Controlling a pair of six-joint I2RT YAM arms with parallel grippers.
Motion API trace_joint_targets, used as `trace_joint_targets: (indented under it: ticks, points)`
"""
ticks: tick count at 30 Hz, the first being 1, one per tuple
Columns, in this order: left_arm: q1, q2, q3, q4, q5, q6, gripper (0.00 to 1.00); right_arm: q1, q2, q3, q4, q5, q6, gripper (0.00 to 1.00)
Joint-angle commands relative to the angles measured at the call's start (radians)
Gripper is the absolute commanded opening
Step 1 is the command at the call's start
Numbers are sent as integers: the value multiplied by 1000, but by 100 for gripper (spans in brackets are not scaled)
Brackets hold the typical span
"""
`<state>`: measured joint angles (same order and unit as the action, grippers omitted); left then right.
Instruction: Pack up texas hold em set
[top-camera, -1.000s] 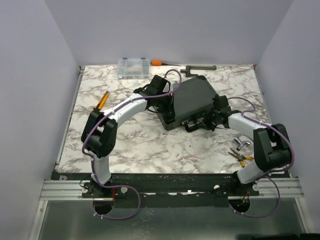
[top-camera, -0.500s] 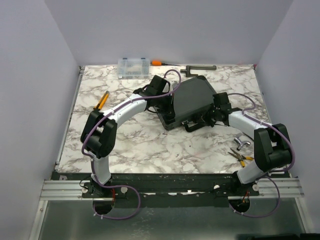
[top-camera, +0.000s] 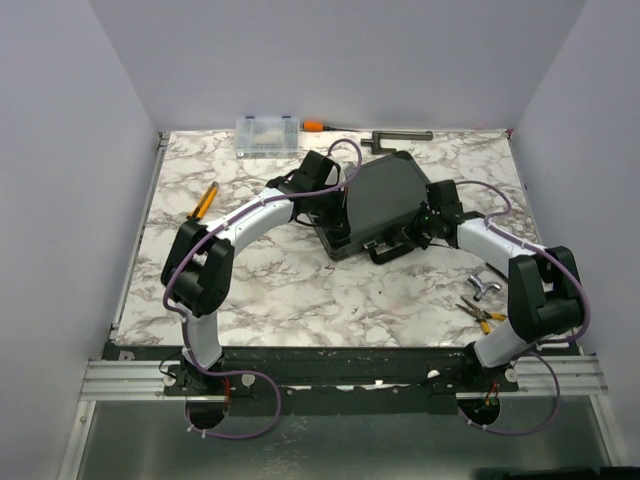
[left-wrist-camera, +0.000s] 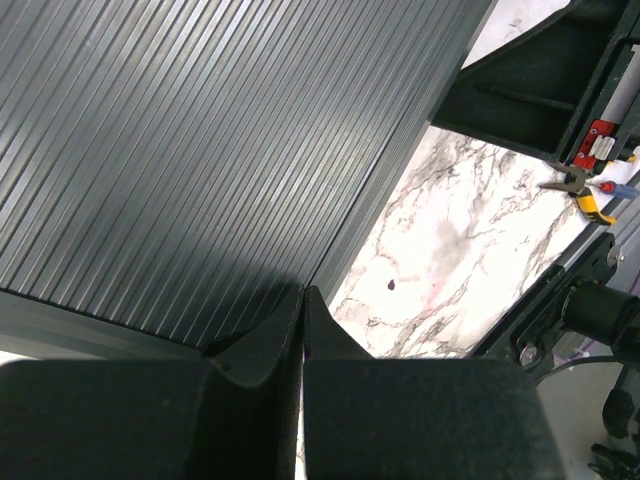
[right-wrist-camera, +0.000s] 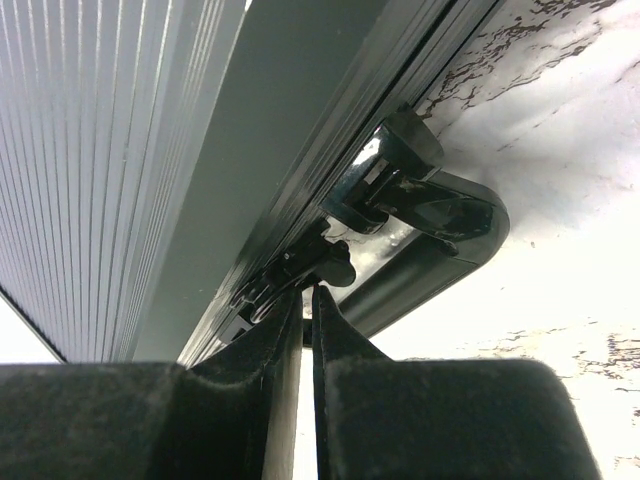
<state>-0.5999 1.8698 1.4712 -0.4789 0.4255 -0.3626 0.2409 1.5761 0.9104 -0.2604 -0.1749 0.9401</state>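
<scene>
The texas hold em set's black briefcase (top-camera: 385, 195) lies closed on the marble table, its ribbed lid (left-wrist-camera: 200, 150) filling the left wrist view. My left gripper (top-camera: 340, 236) is shut, tips (left-wrist-camera: 303, 292) at the lid's front left corner with nothing between them. My right gripper (top-camera: 412, 236) reaches the case's front edge beside the handle (right-wrist-camera: 440, 225). Its fingers stand almost together with only a thin slit, tips (right-wrist-camera: 310, 290) touching a small latch (right-wrist-camera: 335, 262). Chips and triangles are out of view.
A clear organiser box (top-camera: 268, 135), an orange-handled tool (top-camera: 315, 126) and a dark bar tool (top-camera: 400, 136) lie along the back edge. An orange-yellow tool (top-camera: 205, 200) rests at the left. Pliers (top-camera: 482, 315) and a metal piece (top-camera: 487, 288) lie near the right arm.
My right gripper has slid up and inward along the case's front edge toward the latch by the handle. The left arm and the briefcase stay still.
</scene>
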Motion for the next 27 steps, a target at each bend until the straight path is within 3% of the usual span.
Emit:
trace_joint_targets:
  ticks: [1,27]
  points:
    - [-25,0,-51,-119,-5,-5,0,-5,22,33,14,-25,-11,12]
    - [-34,-1,-54,-121,-1,-6,0,-5,-9,49,62,-45,50,11]
